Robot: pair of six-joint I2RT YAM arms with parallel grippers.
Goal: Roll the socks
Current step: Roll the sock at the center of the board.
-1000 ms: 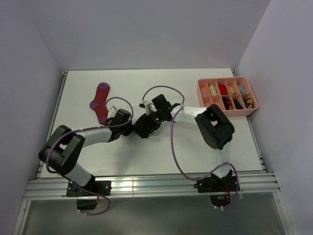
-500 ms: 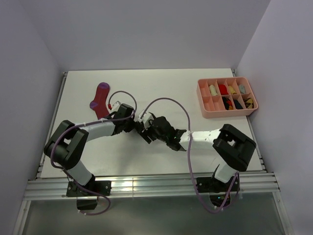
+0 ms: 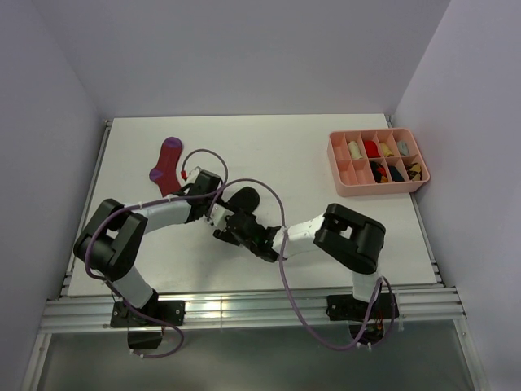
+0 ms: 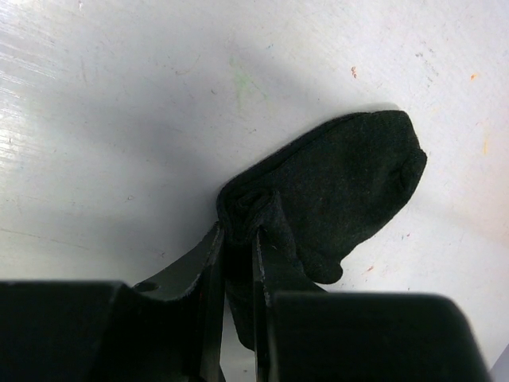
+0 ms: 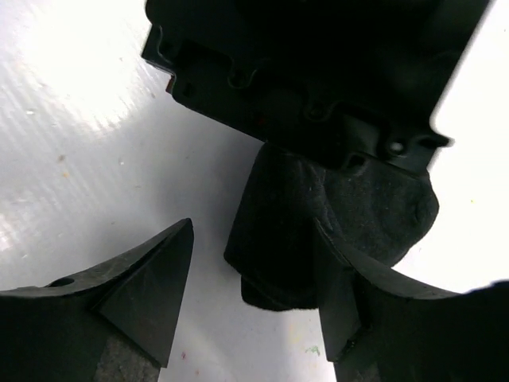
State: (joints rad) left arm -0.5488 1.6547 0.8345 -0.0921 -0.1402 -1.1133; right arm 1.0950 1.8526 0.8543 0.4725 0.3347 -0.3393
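Note:
The black sock (image 3: 245, 198) lies in a loose fold on the white table (image 3: 317, 271). My left gripper (image 3: 215, 210) is shut on its bunched edge; in the left wrist view the fabric (image 4: 342, 187) is pinched between the tips of that gripper (image 4: 237, 232). My right gripper (image 3: 229, 228) is open, low over the table, with its jaws either side of the sock (image 5: 278, 239); in the right wrist view the right gripper (image 5: 253, 231) has its right finger (image 5: 350, 286) touching the cloth. The magenta sock (image 3: 167, 165) lies flat at the far left. No loose cream sock shows.
The pink compartment tray (image 3: 339, 167) stands at the far right, holding several rolled socks. The left gripper's body (image 5: 318, 72) sits just beyond the right jaws. Purple cables loop over both arms.
The right arm has folded down and its gripper has turned nearly in place. The left gripper has barely moved. The black sock now shows beyond the two grippers.

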